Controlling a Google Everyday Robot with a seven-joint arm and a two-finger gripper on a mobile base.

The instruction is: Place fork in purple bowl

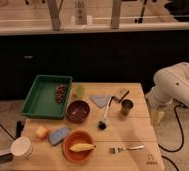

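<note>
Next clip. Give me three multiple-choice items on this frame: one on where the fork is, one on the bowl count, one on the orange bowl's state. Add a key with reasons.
1. Where is the fork?
A. In the purple bowl
B. On the table, toward the picture's lower right
C. In the gripper

2. How many bowls are on the table?
A. One
B. Two
C. Three

3. The orange bowl is:
A. empty
B. upside down
C. holding a yellow item

Key:
1 B: the fork lies flat on the wood, right of the orange bowl and apart from the gripper, which hangs beside the table's right edge.
2 B: only the purple bowl and the orange bowl show.
3 C: the yellow item lies inside the upright orange bowl.
</note>
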